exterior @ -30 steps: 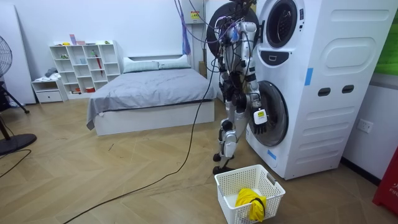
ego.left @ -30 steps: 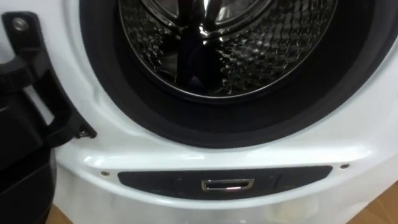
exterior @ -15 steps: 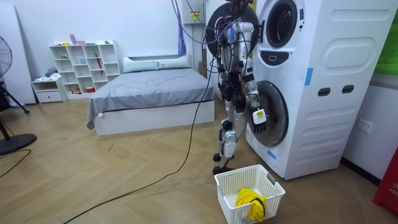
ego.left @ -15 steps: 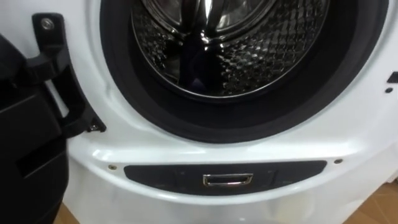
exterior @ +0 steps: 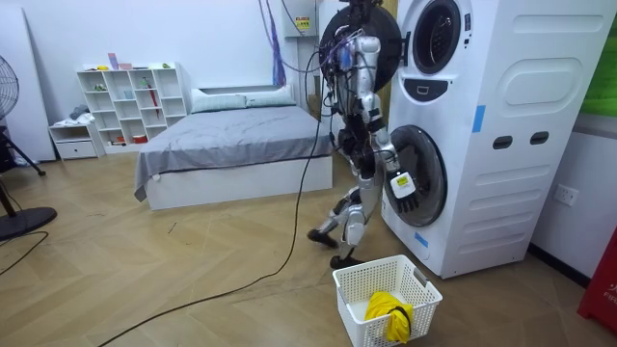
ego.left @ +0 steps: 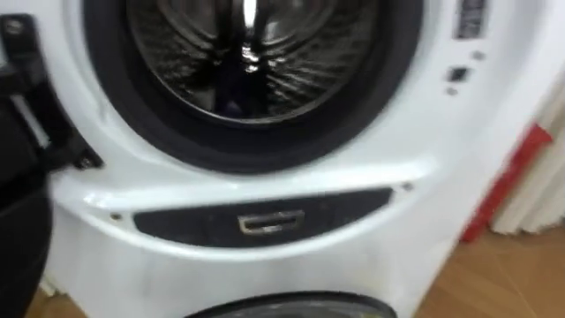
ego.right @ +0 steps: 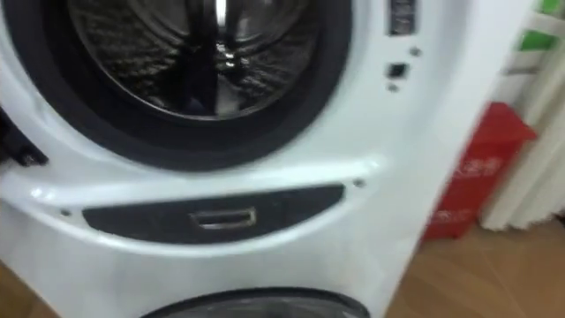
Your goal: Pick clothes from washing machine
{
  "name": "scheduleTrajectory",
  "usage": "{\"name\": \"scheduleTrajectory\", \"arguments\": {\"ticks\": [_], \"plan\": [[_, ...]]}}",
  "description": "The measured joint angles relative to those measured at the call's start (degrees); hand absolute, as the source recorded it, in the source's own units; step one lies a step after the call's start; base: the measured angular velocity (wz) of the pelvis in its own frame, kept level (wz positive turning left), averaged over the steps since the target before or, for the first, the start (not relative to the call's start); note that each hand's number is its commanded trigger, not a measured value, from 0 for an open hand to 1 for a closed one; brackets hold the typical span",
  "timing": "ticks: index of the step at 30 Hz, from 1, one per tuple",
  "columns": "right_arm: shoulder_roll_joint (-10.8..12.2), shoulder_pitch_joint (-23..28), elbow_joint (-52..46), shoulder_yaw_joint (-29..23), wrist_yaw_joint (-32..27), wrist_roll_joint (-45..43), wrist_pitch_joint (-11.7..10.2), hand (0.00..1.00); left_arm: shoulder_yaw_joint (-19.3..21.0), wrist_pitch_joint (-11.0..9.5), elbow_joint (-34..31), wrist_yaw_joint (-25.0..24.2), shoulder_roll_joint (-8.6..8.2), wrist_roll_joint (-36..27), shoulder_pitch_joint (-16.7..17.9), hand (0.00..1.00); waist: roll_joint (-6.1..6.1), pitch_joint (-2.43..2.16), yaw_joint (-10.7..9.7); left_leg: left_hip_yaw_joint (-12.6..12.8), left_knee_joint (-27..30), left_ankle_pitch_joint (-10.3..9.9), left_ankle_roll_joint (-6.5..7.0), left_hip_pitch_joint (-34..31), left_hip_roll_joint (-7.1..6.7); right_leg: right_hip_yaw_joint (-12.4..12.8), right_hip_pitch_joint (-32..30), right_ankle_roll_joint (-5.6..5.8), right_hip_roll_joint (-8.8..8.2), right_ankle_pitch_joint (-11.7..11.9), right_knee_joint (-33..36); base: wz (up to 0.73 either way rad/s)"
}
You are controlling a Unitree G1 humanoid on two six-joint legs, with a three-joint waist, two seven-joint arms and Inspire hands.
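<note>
The upper washing machine's opening [ego.left: 252,53] is right before me, a dark rubber ring around a shiny steel drum. Its door [ego.left: 18,203] stands swung out at my left. In the room view I stand close against the stacked white machines [exterior: 501,125], torso leaning toward them and one leg stretched back. My right hand [exterior: 403,198] hangs by the lower machine's round door [exterior: 424,173], fingers loose and holding nothing. A yellow garment [exterior: 388,313] lies in the white laundry basket [exterior: 359,280] on the floor by my feet.
A dark panel with a metal pull [ego.left: 269,221] runs under the opening, and the lower door's top edge [ego.left: 291,307] shows below it. A red object [ego.right: 472,177] stands on the wooden floor right of the machines. A bed [exterior: 231,135] lies behind me.
My view has swung to the right and slightly down, bringing the red object and floor into sight. In the room view I have drawn back from the machine and put one leg back.
</note>
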Motion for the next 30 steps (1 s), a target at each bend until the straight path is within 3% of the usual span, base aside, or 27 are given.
{"name": "scheduleTrajectory", "arguments": {"ticks": [1, 2, 3, 4, 5, 6, 7, 8, 9, 10, 11, 12, 13, 14, 15, 16, 18, 20, 21, 24, 25, 29, 30], "plan": [[0.03, -0.28, -0.06, -0.59, -0.17, 0.39, 0.05, 0.0, -0.95, -0.39, -0.14, -0.13, 0.02, -0.33, -1.54, 0.0, 0.41, 0.03, 0.08, 0.58, -7.03, -3.68, -2.48, 3.11, 1.0, -0.27, -2.4, -0.18, -0.31, 0.11, 2.45, 0.12], [0.07, -0.43, -0.2, -1.15, -0.18, 0.4, 0.04, 0.0, -1.75, -0.49, -0.44, -0.15, 0.05, -0.91, -1.99, 0.0, 0.31, 0.1, 0.24, 1.69, -11.0, -5.75, -2.33, 4.61, 1.1, -0.36, -3.75, -0.33, -0.55, 0.42, 3.55, 0.15], [0.3, -0.96, -0.29, -2.48, -0.24, 0.44, -0.01, 0.0, -2.97, -0.65, -1.11, -0.17, 0.05, -1.44, -2.52, 0.0, 0.42, 0.27, 0.57, 4.3, -18.52, -8.62, -2.03, 6.97, 1.36, -0.24, -6.37, -0.71, -1.13, 1.23, 5.86, 0.17], [0.49, -1.71, -0.23, -3.82, -0.53, 0.41, -0.02, 0.0, -4.31, -0.65, -1.66, -0.18, 0.08, -1.34, -3.4, 0.0, 0.46, 0.34, 1.33, 5.1, -24.67, -9.74, -0.83, 8.33, 0.49, 0.19, -10.28, -1.11, -2.29, 2.09, 10.1, 0.17], [0.66, -1.92, -0.21, -4.67, -0.62, 0.5, -0.09, 0.0, -4.78, -0.69, -1.89, -0.14, 0.12, -1.32, -3.53, 0.0, 0.2, 0.48, 1.56, 4.86, -26.78, -9.84, -0.55, 8.83, -0.18, 0.27, -12.81, -1.28, -3.41, 2.58, 13.52, 0.08], [1.04, -2.25, -0.87, -5.54, -0.77, 0.8, -0.31, 0.0, -5.31, -0.83, -1.81, 0.0, 0.57, -1.24, -3.55, 0.0, -0.56, 0.76, 2.08, 2.88, -28.9, -10.11, 0.68, 9.15, -1.57, 0.75, -17.4, 0.74, -3.48, 2.32, 14.73, -0.14], [1.47, -2.45, -1.6, -5.42, -0.8, 0.78, -0.3, 0.0, -5.36, -0.87, -1.72, 0.14, 1.21, -1.25, -3.3, 0.0, -0.97, 0.61, 2.95, 2.01, -28.18, -10.41, 1.52, 8.27, -2.22, 2.12, -18.74, 1.21, -2.27, 4.66, 11.45, -0.23], [2.46, -2.4, -1.89, -4.63, -0.78, 1.0, -0.39, 0.0, -5.56, -0.84, -0.89, 0.26, 2.79, -1.34, -2.33, 0.0, -2.53, 0.32, 3.1, 1.85, -26.35, -10.85, 2.21, 6.23, -3.85, 2.12, -18.52, -1.31, -2.67, 13.35, 5.29, -0.13], [2.3, -2.06, -1.74, -4.27, -0.86, 1.26, -0.45, 0.0, -5.58, -0.77, 0.24, 0.24, 2.48, -1.2, -1.45, 0.0, -2.22, 0.03, 2.49, 2.24, -25.66, -10.96, 2.55, 5.81, -4.47, 1.93, -16.5, -0.97, -3.26, 14.55, 1.56, 0.17], [1.98, -2.02, -1.13, -4.03, -0.99, 1.48, -0.83, 0.0, -5.82, -1.08, 0.82, 0.15, 2.09, -1.33, -0.92, 0.0, -1.39, 0.53, 1.56, 2.68, -26.33, -10.29, 4.13, 5.75, -5.39, 2.28, -15.51, -0.33, -3.82, 17.07, -0.72, 0.26], [1.94, -1.91, -1.07, -3.94, -1.03, 1.84, -0.83, 0.0, -5.88, -1.37, 1.58, 0.07, 2.06, -1.43, -0.77, 0.0, -1.19, 0.59, 1.44, 3.64, -27.12, -9.5, 5.5, 5.76, -5.91, 3.32, -15.27, 0.38, -4.34, 18.35, -1.74, 0.26], [1.71, -2.04, -1.36, -4.27, -0.95, 3.2, -0.83, 0.0, -5.87, -1.67, 2.71, 0.11, 2.2, -2.02, -0.28, 0.0, -0.63, 0.51, 1.11, 5.43, -28.26, -8.52, 6.93, 5.56, -6.58, 5.82, -14.98, 2.05, -5.26, 20.42, -3.43, 0.41], [1.68, -1.15, -1.53, -4.81, -0.44, 5.75, -0.82, 0.0, -5.77, -1.68, 3.41, 0.21, 2.41, -1.96, 0.64, 0.0, -0.39, 0.5, -0.14, 8.03, -27.92, -7.73, 7.51, 5.36, -6.64, 7.78, -14.89, 4.41, -7.05, 17.99, 0.17, 0.6], [1.67, -0.5, -1.64, -5.16, -0.26, 7.68, -0.83, 0.0, -5.81, -1.67, 3.55, 0.23, 2.43, -1.98, 1.1, 0.0, 0.03, 0.45, -0.78, 9.07, -28.01, -7.32, 7.61, 5.37, -6.61, 7.94, -14.88, 5.28, -8.2, 14.76, 4.28, 0.91], [1.54, 0.34, -1.81, -5.97, 0.02, 10.6, -0.66, 0.0, -5.84, -1.73, 3.41, 0.25, 2.34, -1.95, 2.04, 0.0, -0.2, -0.09, -1.36, 10.49, -29.31, -6.12, 7.56, 5.69, -6.62, 8.57, -14.71, 6.51, -10.3, 9.0, 13.41, 0.94], [1.32, 0.34, -1.68, -6.3, 0.21, 10.58, -0.56, 0.0, -5.8, -1.74, 3.48, 0.22, 2.31, -1.86, 2.48, 0.0, -0.31, -0.45, -1.62, 11.51, -31.38, -4.41, 7.57, 6.29, -6.94, 9.6, -13.6, 7.37, -11.88, 5.68, 20.48, 0.86], [1.2, 0.43, -0.81, -5.85, 0.25, 10.14, -0.58, 0.0, -4.88, -1.74, 3.52, 0.22, 2.42, -1.28, 2.66, 0.0, -1.15, -0.56, -0.9, 11.74, -35.35, -1.3, 7.63, 7.43, -8.1, 11.68, -9.66, 8.11, -13.14, 2.15, 25.99, 0.57], [1.2, 0.51, 0.16, -5.13, 0.69, 9.52, -0.89, 0.0, -3.2, -1.74, 3.44, 0.31, 2.32, -1.29, 3.41, 0.0, -2.2, -0.86, 0.16, 11.98, -37.79, 0.62, 7.34, 7.68, -8.72, 12.4, -4.14, 7.83, -13.22, -0.12, 23.65, 0.09], [1.29, 0.42, 1.04, -3.91, 1.06, 8.93, -1.23, 0.0, -1.84, -1.73, 3.46, 0.49, 2.35, -1.42, 3.85, 0.0, -2.83, -0.78, 1.11, 12.68, -38.1, 1.19, 6.9, 7.22, -8.87, 12.29, -0.4, 8.51, -12.9, -2.09, 18.01, -0.28], [1.32, 0.31, 2.22, -0.45, 2.25, 8.27, -1.52, 0.0, -0.2, -1.86, 3.44, 0.71, 2.26, -1.56, 3.9, 0.0, -4.72, -0.65, 2.42, 13.6, -37.54, 2.24, 5.67, 5.19, -9.1, 11.58, 3.46, 9.12, -11.1, -3.56, 3.38, -0.42], [1.29, -0.05, 3.06, 0.76, 2.64, 8.28, -1.97, 0.0, -0.18, -2.19, 3.48, 1.33, 1.99, -1.85, 3.71, 0.0, -5.04, -0.77, 2.86, 13.85, -37.58, 2.74, 5.26, 4.21, -9.11, 11.71, 3.84, 8.16, -10.28, -2.79, -0.44, -0.44], [1.38, -0.05, 4.6, 2.4, 2.7, 8.18, -2.01, 0.0, -0.2, -3.65, 3.62, 2.6, 1.64, -2.09, 3.68, 0.0, -5.49, -0.81, 3.35, 13.02, -38.12, 3.62, 4.33, 3.99, -7.59, 12.56, 4.46, 6.69, -8.09, -0.5, -4.51, -0.26], [1.49, -0.04, 4.66, 2.41, 2.69, 8.14, -2.01, 0.0, -0.2, -3.7, 3.62, 2.93, 1.64, -2.09, 3.68, 0.0, -5.88, -0.54, 3.19, 12.15, -38.07, 3.72, 4.15, 3.8, -7.46, 12.51, 4.38, 6.52, -7.78, -0.4, -4.63, -0.03]]}}
